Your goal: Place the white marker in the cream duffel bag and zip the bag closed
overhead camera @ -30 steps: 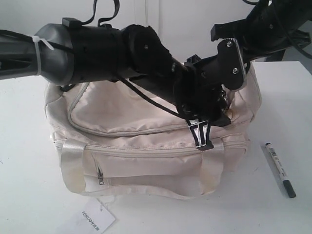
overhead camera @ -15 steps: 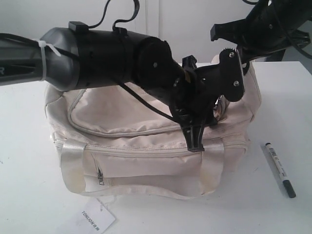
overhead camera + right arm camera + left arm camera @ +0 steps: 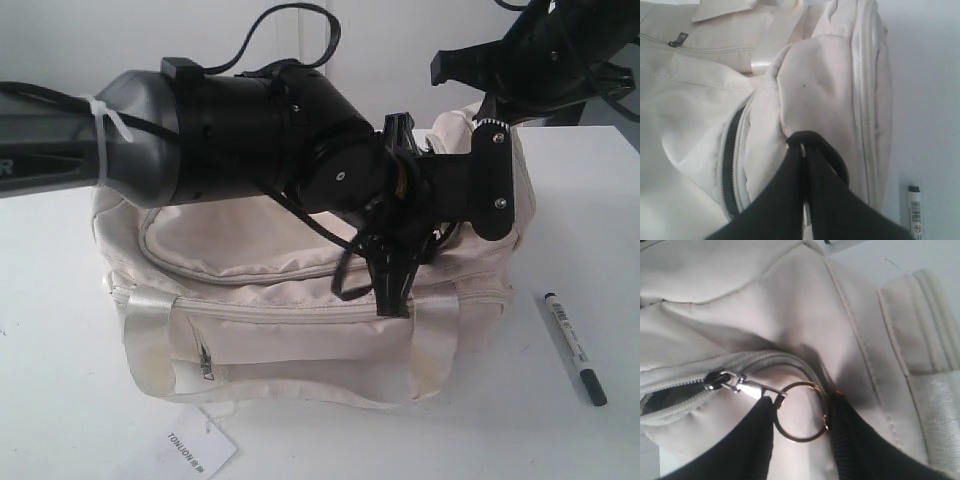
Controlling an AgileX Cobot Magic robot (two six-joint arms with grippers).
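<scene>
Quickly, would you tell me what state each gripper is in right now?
Left gripper: open, fingers either side of the gold ring zipper pull, not clamped.
Right gripper: shut on a fold of the cream duffel bag.

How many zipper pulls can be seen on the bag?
2: a gold ring pull on the top zipper, between the left end effector's fingers, and a small pull on the front pocket. Others may be hidden.

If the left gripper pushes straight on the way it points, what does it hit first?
Probably the gold zipper ring, which lies between the fingers of the left gripper, then the fabric of the bag right behind it. Depth is hard to judge.
</scene>
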